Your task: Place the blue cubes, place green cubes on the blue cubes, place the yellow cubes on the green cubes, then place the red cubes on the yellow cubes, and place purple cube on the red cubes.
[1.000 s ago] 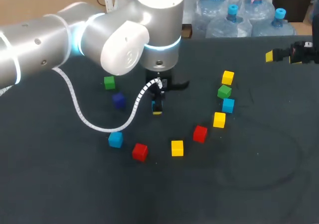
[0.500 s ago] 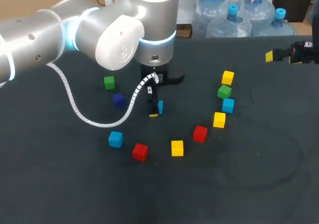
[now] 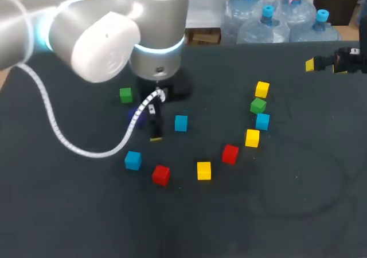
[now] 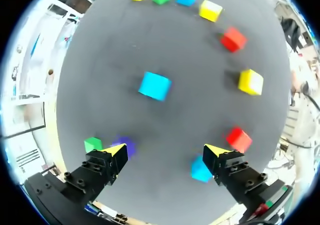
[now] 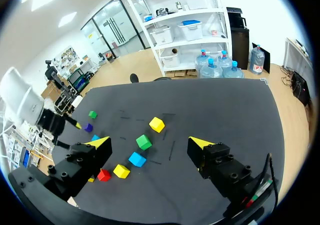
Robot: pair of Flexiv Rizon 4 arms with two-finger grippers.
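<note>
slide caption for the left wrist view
Open left claw hovers above the table, a blue cube lying free ahead of it.

You were looking at a dark charcoal, matte-topped table [image 3: 298, 229], which filled most of the head view and ran back to a straight far edge. Its surface was not quite even: faint, pale curved scuff marks [image 3: 338, 189] looped across its right-hand part, toward the near side. In the right wrist view you could make out a few short dark streaks [image 5: 171, 150] on the same top, near its middle. There the far edge showed as a clean line ending in a corner with a small pale mark.
</note>
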